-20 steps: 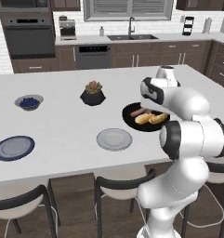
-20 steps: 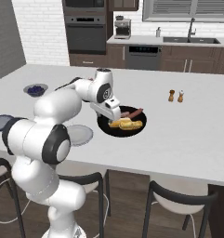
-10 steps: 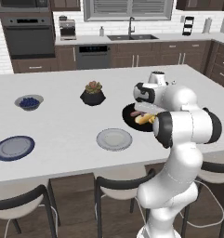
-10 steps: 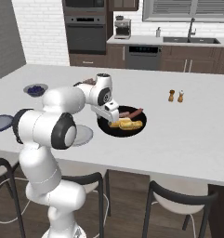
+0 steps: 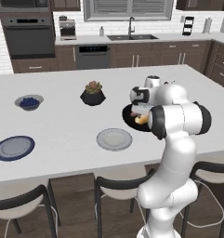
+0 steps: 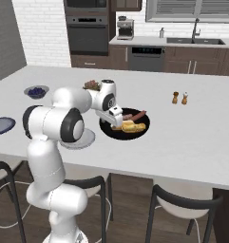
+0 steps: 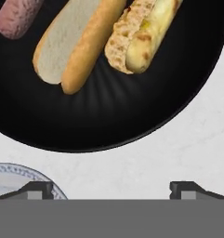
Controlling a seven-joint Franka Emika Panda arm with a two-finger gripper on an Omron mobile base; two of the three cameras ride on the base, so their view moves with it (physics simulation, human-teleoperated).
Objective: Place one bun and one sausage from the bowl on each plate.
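The glossy black bowl (image 7: 108, 116) holds two golden buns (image 7: 76, 42) side by side and a reddish-brown sausage (image 7: 16, 18) at the upper left of the hand view. My gripper (image 7: 111, 190) hangs open just above the bowl's near rim, fingertips (image 7: 39, 189) wide apart, nothing between them. From the right base view, the gripper (image 6: 117, 124) is over the left part of the bowl (image 6: 111, 134), next to the buns (image 6: 135, 127) and sausages (image 6: 135, 115). The pale grey plate (image 5: 114, 139) lies just left of the bowl (image 5: 128, 116). The blue-rimmed plate (image 5: 13, 148) is far left.
A small grey bowl of berries (image 5: 29, 101) and a black plant pot (image 5: 92, 94) stand further back on the island. Salt and pepper shakers (image 6: 180, 98) stand right of the bowl. Stools line the island's near edge.
The hand has come down closer to the bowl's near rim and the arm has folded in. The buns, sausages and plates have stayed put.
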